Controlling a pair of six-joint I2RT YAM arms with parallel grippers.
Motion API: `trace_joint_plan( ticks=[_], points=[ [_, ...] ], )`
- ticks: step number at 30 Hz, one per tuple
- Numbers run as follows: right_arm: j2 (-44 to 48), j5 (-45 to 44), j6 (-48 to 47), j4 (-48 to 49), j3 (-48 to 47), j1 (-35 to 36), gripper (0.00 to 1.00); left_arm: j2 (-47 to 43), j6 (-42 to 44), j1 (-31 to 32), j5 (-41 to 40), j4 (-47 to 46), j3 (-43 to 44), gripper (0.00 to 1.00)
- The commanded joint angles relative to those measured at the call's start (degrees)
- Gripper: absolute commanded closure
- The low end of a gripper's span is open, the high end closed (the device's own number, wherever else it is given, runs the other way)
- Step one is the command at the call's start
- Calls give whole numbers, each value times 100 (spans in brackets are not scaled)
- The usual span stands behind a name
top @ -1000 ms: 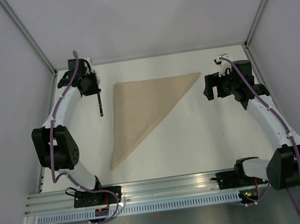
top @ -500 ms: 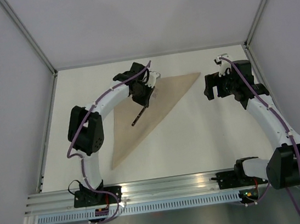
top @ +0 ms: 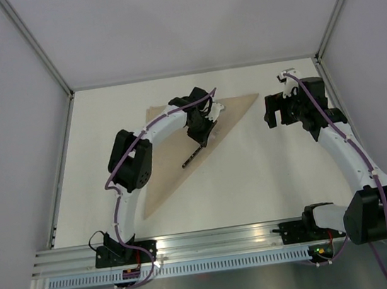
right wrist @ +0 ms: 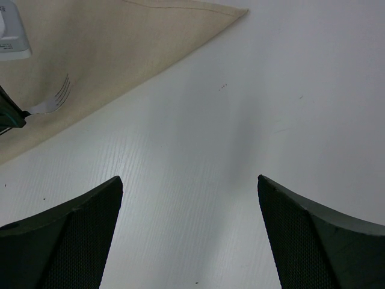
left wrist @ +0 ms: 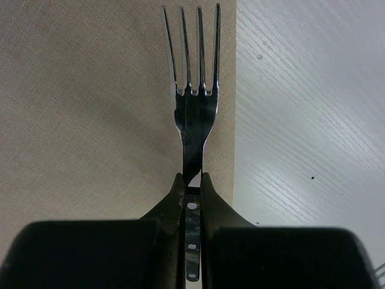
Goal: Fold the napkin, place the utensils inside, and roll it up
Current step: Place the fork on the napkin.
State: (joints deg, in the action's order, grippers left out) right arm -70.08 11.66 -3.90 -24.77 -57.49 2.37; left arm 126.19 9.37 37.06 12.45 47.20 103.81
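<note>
Soft, even white light is washing over the white matte tabletop (top: 255, 179) from overhead, and shadows are barely showing. Up close, the shiny steel fork (left wrist: 195, 114) is flashing glare along its tines and dropping a soft shadow at 8 o'clock onto the plain tan-beige cloth napkin (left wrist: 90, 120). The left gripper (left wrist: 192, 179) is blurring out at 6 o'clock; the right gripper (right wrist: 189, 177) is sitting dark and slightly soft at 5 and 7 o'clock.

The napkin (left wrist: 90, 108) is seen as matt tan cloth with a fine, slightly rough weave. The fork (left wrist: 194, 114) is made of polished metal, glossy and mirror-bright. The table (right wrist: 240, 150) is finished in white, faintly streaked like wood grain, with a soft sheen. The left gripper (left wrist: 191, 176) is formed of smooth black plastic; on the right gripper (right wrist: 189, 177), dark fingers (right wrist: 66, 235) are textured like fine mesh.
</note>
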Motion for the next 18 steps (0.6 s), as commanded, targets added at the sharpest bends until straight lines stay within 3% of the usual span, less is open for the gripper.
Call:
trace_joint_plan(
  ticks=[1, 18],
  points=[
    [144, -138, -14, 87, 19, -17, 2, 151, -110, 56, 144, 61, 350, 98],
    [162, -94, -49, 87, 28, -17, 2, 450, -356, 144, 197, 79, 482, 98]
  ],
)
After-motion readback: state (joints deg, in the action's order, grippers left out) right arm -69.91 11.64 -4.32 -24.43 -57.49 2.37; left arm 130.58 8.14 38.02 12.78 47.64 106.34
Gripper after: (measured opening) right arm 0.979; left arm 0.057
